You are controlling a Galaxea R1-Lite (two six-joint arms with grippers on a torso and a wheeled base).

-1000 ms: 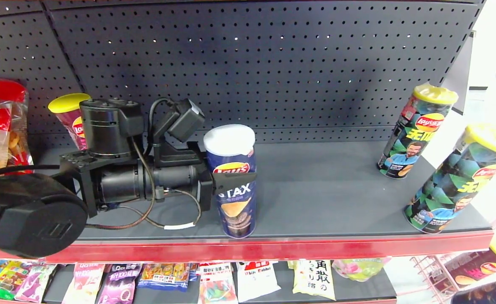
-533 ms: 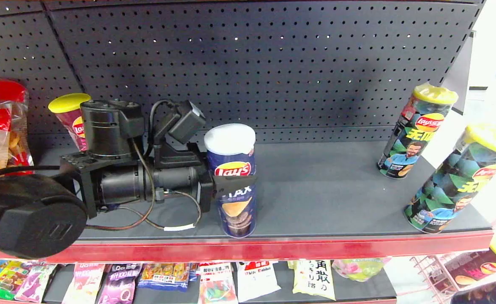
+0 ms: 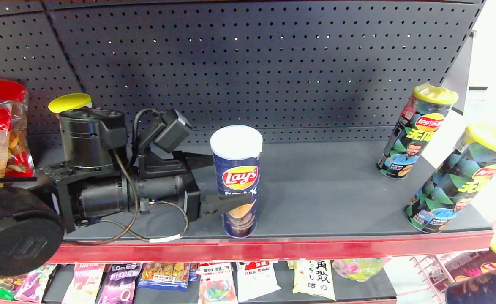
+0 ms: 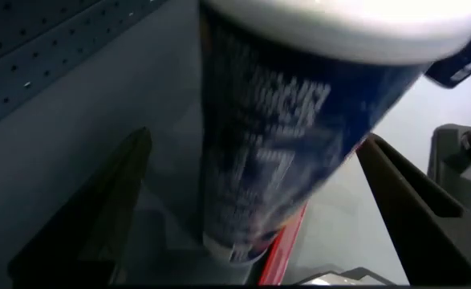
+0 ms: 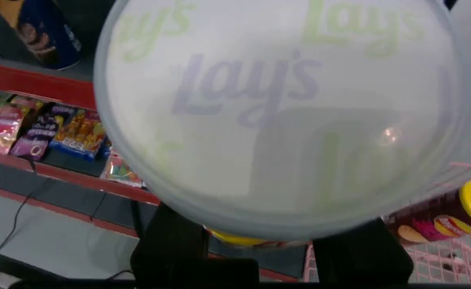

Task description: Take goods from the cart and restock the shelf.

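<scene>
Blue chip can stands upright near the shelf front edge. Left gripper jaws are spread, one either side, clear of it. Retreat is best made straight back, unclipped. Right gripper jaws are pinched on second can.

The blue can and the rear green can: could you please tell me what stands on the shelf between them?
Nothing: in the head view the shelf is bare between the blue can and the rear green can.
</scene>
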